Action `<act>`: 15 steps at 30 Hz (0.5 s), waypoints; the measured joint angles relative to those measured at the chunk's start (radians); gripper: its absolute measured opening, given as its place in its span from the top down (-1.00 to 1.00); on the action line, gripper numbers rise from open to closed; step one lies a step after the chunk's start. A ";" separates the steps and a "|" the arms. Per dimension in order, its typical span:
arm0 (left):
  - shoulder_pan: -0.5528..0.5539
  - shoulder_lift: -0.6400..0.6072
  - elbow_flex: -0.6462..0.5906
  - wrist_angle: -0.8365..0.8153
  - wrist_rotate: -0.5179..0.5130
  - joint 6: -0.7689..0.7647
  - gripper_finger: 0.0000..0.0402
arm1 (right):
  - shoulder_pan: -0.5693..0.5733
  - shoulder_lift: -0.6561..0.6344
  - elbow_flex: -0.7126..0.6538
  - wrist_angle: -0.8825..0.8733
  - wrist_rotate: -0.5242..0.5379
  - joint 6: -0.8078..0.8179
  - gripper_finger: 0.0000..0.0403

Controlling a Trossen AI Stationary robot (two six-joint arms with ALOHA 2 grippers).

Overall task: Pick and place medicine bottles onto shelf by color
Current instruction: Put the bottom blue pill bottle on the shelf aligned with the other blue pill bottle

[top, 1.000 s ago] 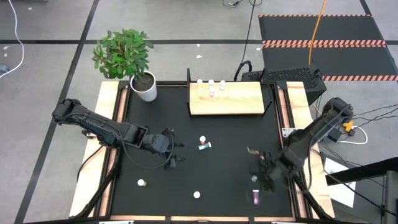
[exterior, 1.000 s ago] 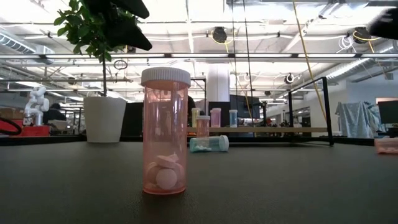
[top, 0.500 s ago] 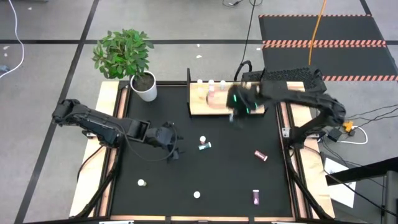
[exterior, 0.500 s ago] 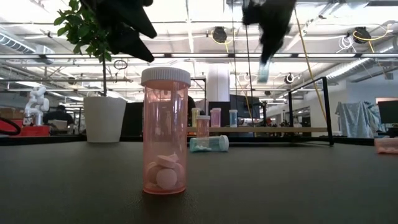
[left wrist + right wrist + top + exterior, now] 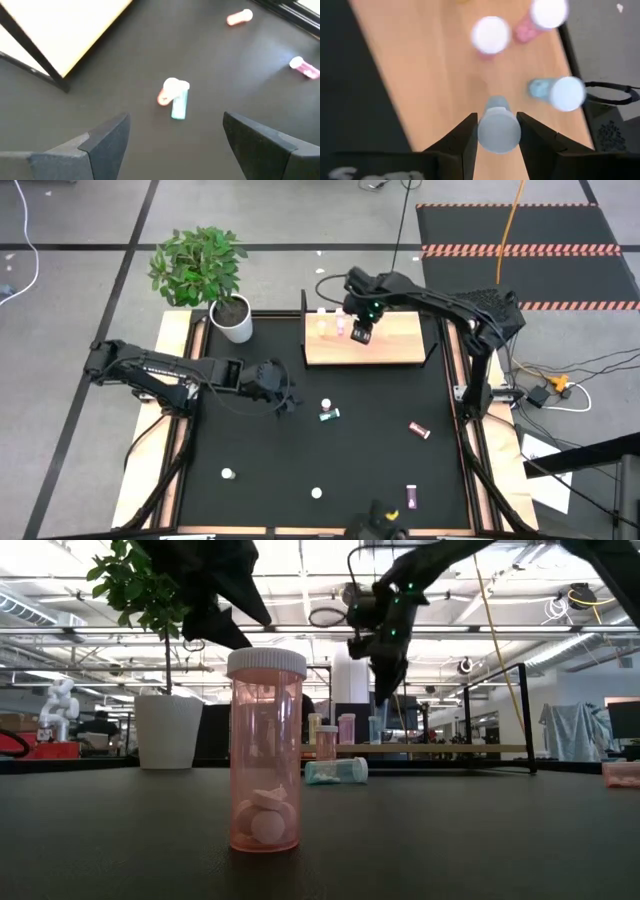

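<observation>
My right gripper [image 5: 362, 332] is over the light-wood shelf [image 5: 395, 345] at the table's far side, shut on a teal-blue medicine bottle [image 5: 498, 131]. On the shelf stand two pink bottles [image 5: 491, 35] and a teal one [image 5: 565, 93]. My left gripper [image 5: 284, 402] hangs open left of centre, above the mat. Ahead of it a teal bottle [image 5: 179, 106] lies on its side against an upright pink one [image 5: 167, 92]. Another pink bottle [image 5: 266, 750] stands near the front edge. My right gripper pinches the teal-blue bottle at its top end, by the white cap [image 5: 485, 134], between its two fingers. The fingers come from above, pointing down. The bottle stands upright in the hold, cap up, over the shelf board; whether its bottom touches the board I cannot tell.
A potted plant [image 5: 215, 275] stands at the far left corner. On the mat lie a pink bottle [image 5: 418, 429] and a magenta one [image 5: 411, 496] at the right; one upright bottle [image 5: 228, 475] stands near the front. A black frame post [image 5: 303, 305] rises at the shelf's left end.
My right gripper has swung from the table's near right across to the far side, over the shelf, with the teal-blue bottle between its fingers. My left gripper has drifted toward the table's right, nearer the lying teal bottle, and has stayed open.
</observation>
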 joint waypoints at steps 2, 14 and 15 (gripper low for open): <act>0.005 0.000 0.000 0.000 0.000 -0.006 -0.59 | -0.017 0.020 0.000 0.015 0.000 -0.023 0.41; 0.035 0.000 0.000 -0.004 0.000 -0.001 -0.59 | -0.049 0.061 0.000 0.040 -0.011 -0.070 0.41; 0.040 0.000 0.000 -0.004 0.000 0.000 -0.59 | -0.049 0.060 0.000 0.037 -0.027 -0.070 0.41</act>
